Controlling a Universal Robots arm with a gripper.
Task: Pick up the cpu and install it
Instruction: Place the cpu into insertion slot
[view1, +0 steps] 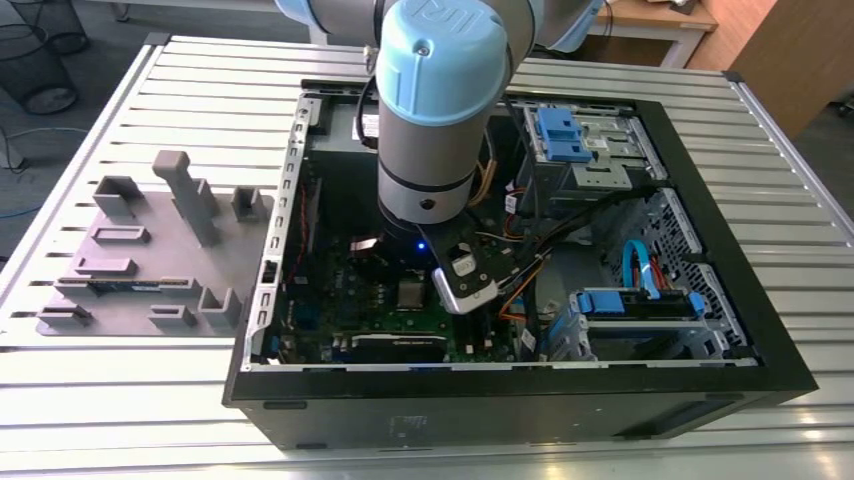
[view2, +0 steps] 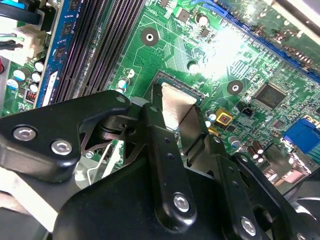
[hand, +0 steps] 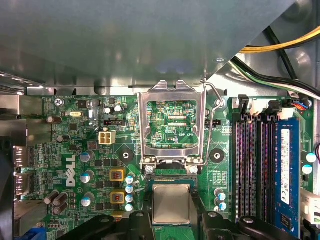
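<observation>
The cpu (hand: 171, 202) within the pincer (hand: 171, 209)

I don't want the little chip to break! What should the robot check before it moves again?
1. The gripper has the cpu between its fingers: ok.
2. The socket frame is flipped open: ok.
3. The cpu is lined up over the socket: ok, judging by both wrist views.
4. The cpu sits flat and fully down in the socket: cannot tell.
5. The cables are away from the socket: ok.
6. The memory slots are apart from the gripper: ok.
</observation>
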